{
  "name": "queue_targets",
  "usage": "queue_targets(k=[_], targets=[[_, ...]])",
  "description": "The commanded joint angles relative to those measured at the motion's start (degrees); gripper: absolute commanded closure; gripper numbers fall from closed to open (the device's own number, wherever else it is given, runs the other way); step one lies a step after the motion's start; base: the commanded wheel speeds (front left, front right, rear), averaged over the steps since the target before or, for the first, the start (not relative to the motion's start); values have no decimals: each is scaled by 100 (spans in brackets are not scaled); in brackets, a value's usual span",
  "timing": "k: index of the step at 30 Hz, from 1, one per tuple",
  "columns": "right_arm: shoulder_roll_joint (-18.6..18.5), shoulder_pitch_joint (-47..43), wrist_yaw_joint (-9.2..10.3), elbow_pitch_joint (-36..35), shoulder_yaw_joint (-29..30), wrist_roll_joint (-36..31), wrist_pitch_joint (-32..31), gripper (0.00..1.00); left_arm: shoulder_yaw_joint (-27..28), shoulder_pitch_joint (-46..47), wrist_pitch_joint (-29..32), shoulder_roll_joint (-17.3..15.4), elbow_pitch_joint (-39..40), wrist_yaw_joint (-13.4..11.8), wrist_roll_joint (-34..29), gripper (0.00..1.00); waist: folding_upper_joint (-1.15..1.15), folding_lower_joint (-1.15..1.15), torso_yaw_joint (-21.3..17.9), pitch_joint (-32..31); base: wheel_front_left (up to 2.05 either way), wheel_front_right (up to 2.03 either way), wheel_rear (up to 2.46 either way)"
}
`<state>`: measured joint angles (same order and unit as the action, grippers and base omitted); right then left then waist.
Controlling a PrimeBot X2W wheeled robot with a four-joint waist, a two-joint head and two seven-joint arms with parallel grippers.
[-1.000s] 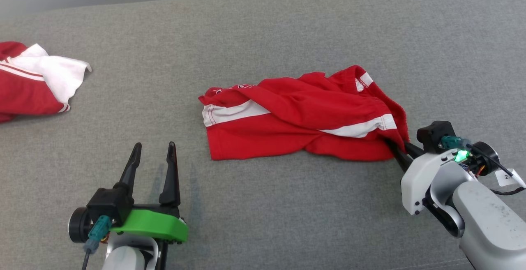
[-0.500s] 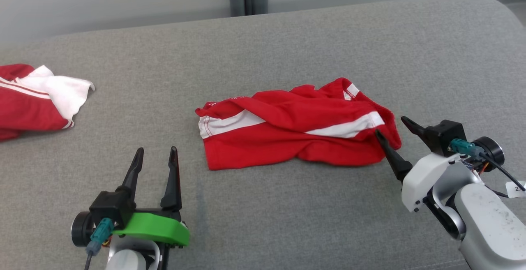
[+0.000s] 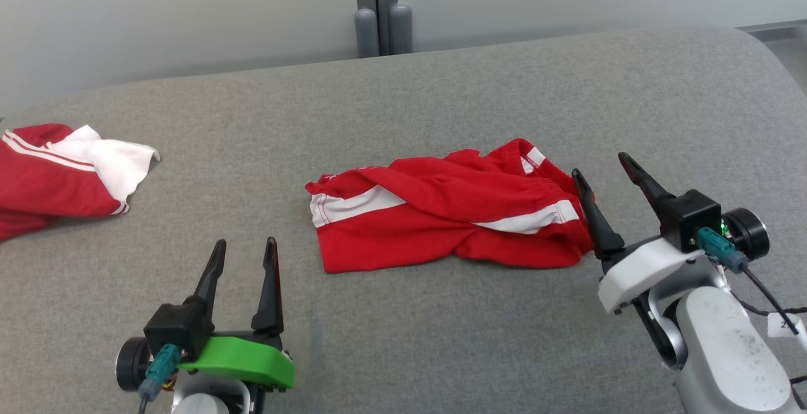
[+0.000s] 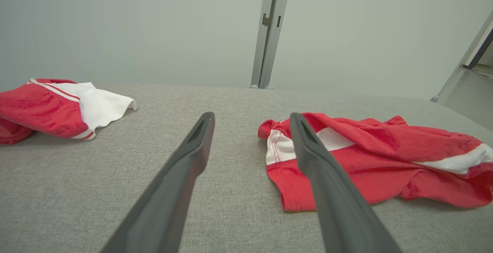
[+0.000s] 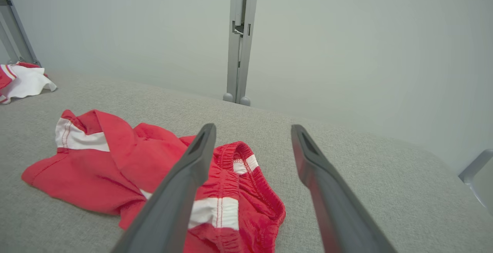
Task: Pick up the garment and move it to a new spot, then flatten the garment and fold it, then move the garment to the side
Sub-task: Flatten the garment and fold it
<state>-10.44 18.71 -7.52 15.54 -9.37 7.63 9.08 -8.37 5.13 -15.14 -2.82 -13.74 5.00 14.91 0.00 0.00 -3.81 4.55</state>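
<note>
a crumpled red cloth garment with white stripes (image 3: 441, 218) lies near the middle of the grey fabric-covered table (image 3: 403, 338), its elastic waistband toward the right. the right end effector (image 3: 599, 165) is just beside the garment's right edge with its two long dark fingers spread wide, pinching nothing. the left end effector (image 3: 244, 242) hovers at the near left, fingers also spread and empty, apart from the garment. a second red and white piece of clothing (image 3: 57, 181) lies at the far left.
</note>
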Motion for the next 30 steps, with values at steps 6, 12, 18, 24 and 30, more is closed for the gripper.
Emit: queue_targets(k=[6, 12, 18, 24, 30], targets=[[552, -344, 6, 362, 498, -470, 461, 0, 80, -217, -2, -13, -80, -40, 48, 0, 0, 0, 79, -136, 0, 0, 0], [726, -565, 6, 640, 603, -590, 585, 0, 135, -410, -1, -13, -69, -73, 111, 0, 0, 0, 122, -217, 0, 0, 0], [743, -694, 6, 739, 528, -324, 617, 0, 158, -570, -1, -13, -81, -90, 222, 0, 0, 0, 162, -273, 0, 0, 0], [747, -713, 6, 632, 505, -328, 616, 0, 128, -584, -1, -13, -51, -113, 259, 0, 0, 0, 165, -326, 0, 0, 0], [747, -755, 6, 559, 526, -354, 618, 0, 135, -600, -1, -13, -20, -142, 228, 0, 0, 0, 164, -337, 0, 0, 0]])
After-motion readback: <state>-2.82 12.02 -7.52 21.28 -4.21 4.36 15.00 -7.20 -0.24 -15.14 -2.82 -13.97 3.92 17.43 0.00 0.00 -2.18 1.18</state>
